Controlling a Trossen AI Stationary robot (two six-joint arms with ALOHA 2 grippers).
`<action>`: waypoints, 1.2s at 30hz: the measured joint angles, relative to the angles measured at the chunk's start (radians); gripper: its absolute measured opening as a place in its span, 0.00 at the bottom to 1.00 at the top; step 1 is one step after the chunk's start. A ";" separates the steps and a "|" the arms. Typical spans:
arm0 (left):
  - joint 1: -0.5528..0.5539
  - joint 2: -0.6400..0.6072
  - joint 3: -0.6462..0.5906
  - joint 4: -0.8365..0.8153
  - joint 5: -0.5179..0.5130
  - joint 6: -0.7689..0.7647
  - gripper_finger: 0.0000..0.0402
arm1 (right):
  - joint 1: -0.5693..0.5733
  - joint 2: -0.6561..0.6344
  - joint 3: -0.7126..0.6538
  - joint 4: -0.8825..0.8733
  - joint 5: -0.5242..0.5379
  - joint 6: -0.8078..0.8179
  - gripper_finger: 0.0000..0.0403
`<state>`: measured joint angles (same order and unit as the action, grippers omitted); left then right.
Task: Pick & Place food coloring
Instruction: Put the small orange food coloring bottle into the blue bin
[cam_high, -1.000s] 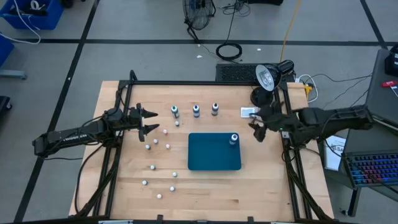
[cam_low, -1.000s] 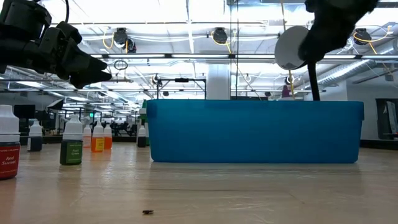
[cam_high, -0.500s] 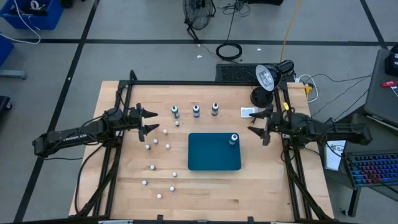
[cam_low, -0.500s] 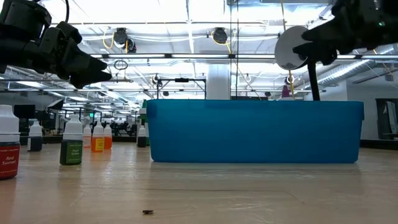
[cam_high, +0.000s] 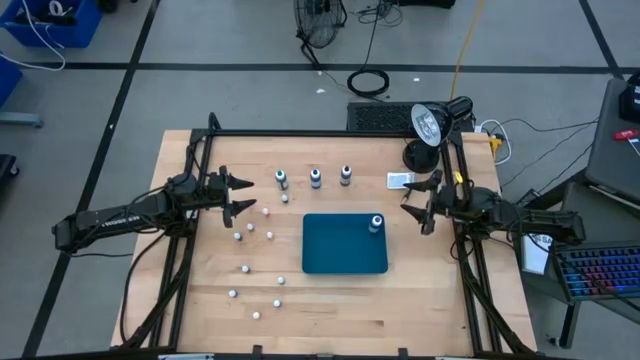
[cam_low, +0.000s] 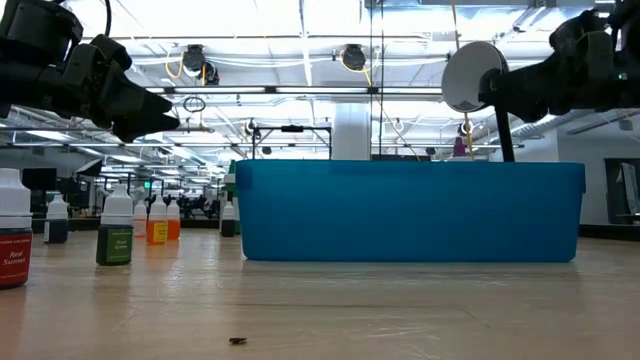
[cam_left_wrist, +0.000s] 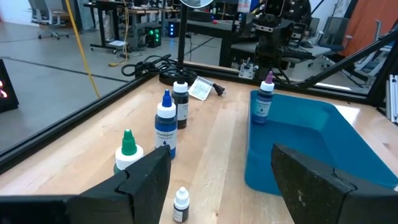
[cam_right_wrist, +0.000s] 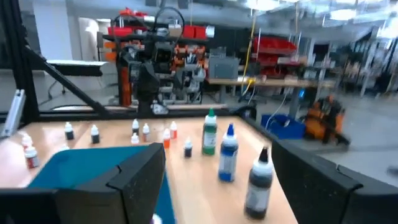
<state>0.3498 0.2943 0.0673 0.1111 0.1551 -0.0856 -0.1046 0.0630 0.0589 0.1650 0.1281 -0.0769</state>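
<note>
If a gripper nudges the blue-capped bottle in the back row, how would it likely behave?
The blue-capped bottle stands tall and narrow on its base, so a push near the cap would probably tip it. Its round body suggests it could roll once down. It looks small and likely light, so even a gentle nudge may slide it.

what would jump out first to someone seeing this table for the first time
The blue tray at the table's middle stands out most, with one purple-capped bottle standing in its far right corner. Behind it three taller bottles stand in a row, and tiny bottles dot the wood to its left. The left gripper and right gripper flank the tray, both open and empty.
</note>
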 joint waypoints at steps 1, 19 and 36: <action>0.000 0.000 0.000 0.013 0.000 -0.006 0.68 | 0.000 -0.001 -0.007 0.002 0.000 -0.025 0.70; 0.001 0.017 0.037 -0.093 -0.163 -0.226 0.68 | 0.000 0.004 -0.042 -0.034 0.001 -0.040 0.70; -0.010 0.727 0.489 -0.807 -0.188 -0.418 0.68 | 0.000 0.004 -0.043 -0.034 0.001 -0.040 0.70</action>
<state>0.3397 1.0217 0.5562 -0.6958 -0.0331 -0.5040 -0.1043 0.0666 0.0154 0.1307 0.1289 -0.1169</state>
